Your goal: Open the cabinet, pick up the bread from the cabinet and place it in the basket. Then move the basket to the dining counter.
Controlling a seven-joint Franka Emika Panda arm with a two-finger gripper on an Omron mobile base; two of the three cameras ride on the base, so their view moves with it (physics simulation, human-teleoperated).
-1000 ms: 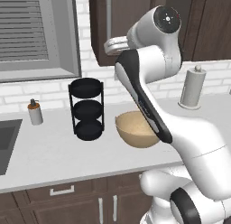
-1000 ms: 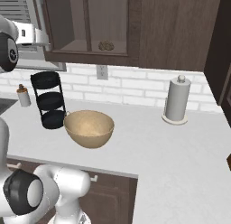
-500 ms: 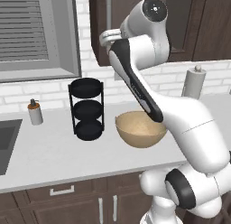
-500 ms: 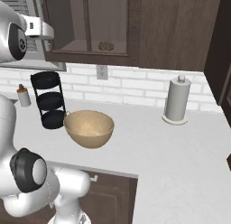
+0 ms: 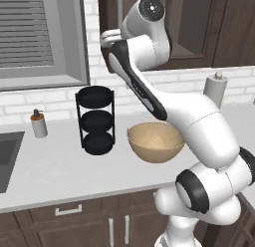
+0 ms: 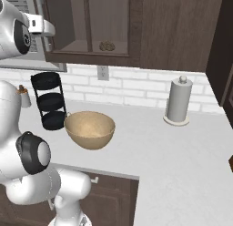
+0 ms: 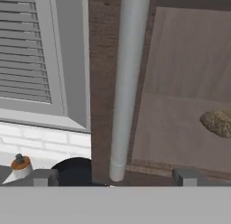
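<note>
The dark brown cabinet hangs over the worktop with its glass doors closed. Behind the glass, the small lumpy bread lies on the shelf. My gripper is open, raised at the left door's vertical metal handle. The bar's lower end stands between the fingertips, and I cannot tell whether they touch it. The tan basket sits empty on the worktop, below the cabinet. The dining counter is out of view.
A black three-tier rack stands just left of the basket. A small bottle and a sink are further left. At the right, a paper towel roll stands by the brick wall. A louvred window adjoins the cabinet.
The hand has swung up and in toward the left door's handle, jaws still open. Basket, bread and cabinet doors are as they were.
</note>
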